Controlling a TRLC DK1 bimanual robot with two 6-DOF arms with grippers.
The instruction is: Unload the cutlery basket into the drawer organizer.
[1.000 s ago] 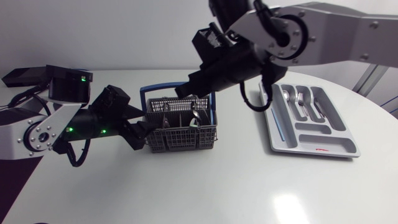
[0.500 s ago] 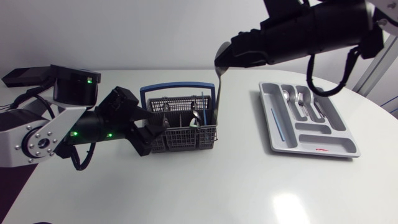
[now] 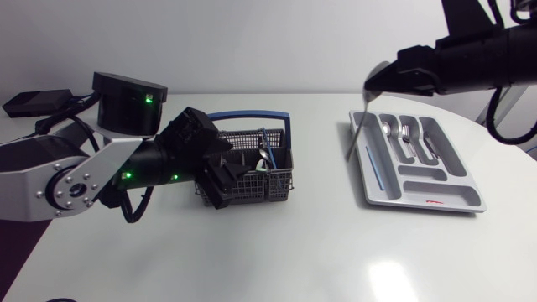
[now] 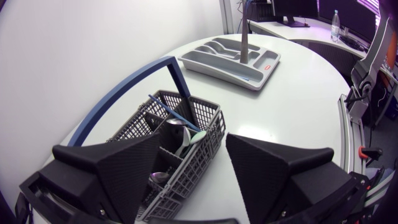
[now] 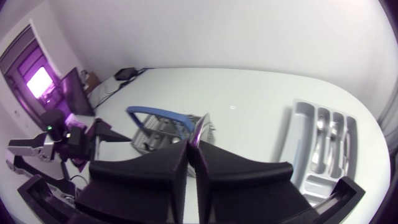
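Note:
The grey mesh cutlery basket (image 3: 256, 172) with a blue handle stands left of the table's middle and holds spoons and a blue stick. My left gripper (image 3: 220, 180) is open at its left end. In the left wrist view the basket lies below and beyond the spread fingers of the left gripper (image 4: 194, 138). My right gripper (image 3: 375, 84) hovers over the left edge of the grey drawer organizer (image 3: 453, 195), shut on a silver piece of cutlery (image 3: 357, 134) that hangs down. The cutlery's (image 5: 199, 127) tip pokes up between the right gripper's (image 5: 191, 146) fingers.
The organizer (image 5: 298, 180) holds spoons and forks in its long slots and a blue item in the leftmost one. A black flat box (image 3: 33, 102) lies at the back left. The round table edge curves close behind the organizer on the right.
My right arm lifted the cutlery out of the basket and carried it right, over the organizer. My left gripper moved right and a little higher.

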